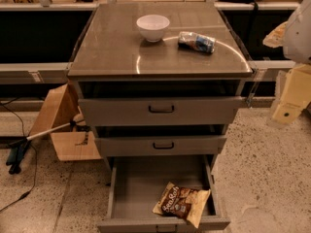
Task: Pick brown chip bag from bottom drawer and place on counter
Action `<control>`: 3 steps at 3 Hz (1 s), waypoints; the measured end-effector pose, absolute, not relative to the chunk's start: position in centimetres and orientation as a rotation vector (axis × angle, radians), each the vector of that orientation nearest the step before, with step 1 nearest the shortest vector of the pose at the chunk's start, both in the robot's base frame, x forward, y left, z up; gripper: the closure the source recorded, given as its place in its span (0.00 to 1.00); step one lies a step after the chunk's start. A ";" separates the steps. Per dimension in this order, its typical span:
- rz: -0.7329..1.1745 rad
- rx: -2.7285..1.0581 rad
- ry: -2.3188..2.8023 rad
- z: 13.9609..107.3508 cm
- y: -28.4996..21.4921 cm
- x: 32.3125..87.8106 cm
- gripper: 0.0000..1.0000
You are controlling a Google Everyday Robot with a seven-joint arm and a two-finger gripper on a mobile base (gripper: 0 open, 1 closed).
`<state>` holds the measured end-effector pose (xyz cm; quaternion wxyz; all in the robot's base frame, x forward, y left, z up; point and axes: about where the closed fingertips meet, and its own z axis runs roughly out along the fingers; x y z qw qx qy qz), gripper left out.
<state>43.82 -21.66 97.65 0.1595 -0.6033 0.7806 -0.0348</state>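
The brown chip bag (pixel 183 204) lies flat in the front right of the open bottom drawer (pixel 138 186), its lower corner over the drawer's front edge. The counter (pixel 114 47) is the glossy grey-brown top of the cabinet. My gripper (pixel 290 98) is at the right edge of the view, a cream-yellow part hanging below the white arm (pixel 299 30), level with the top drawer, to the right of the cabinet and well above the bag. It holds nothing that I can see.
A white bowl (pixel 153 27) and a small blue-and-silver packet (pixel 196 41) sit on the counter's far half. The two upper drawers (pixel 162 110) stand slightly pulled out. A cardboard box (pixel 63 125) and a black-and-white tool with a cable (pixel 22 149) lie on the floor at left.
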 end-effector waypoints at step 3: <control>-0.013 -1.587 2.181 92.3 -23.7 42.9 0.00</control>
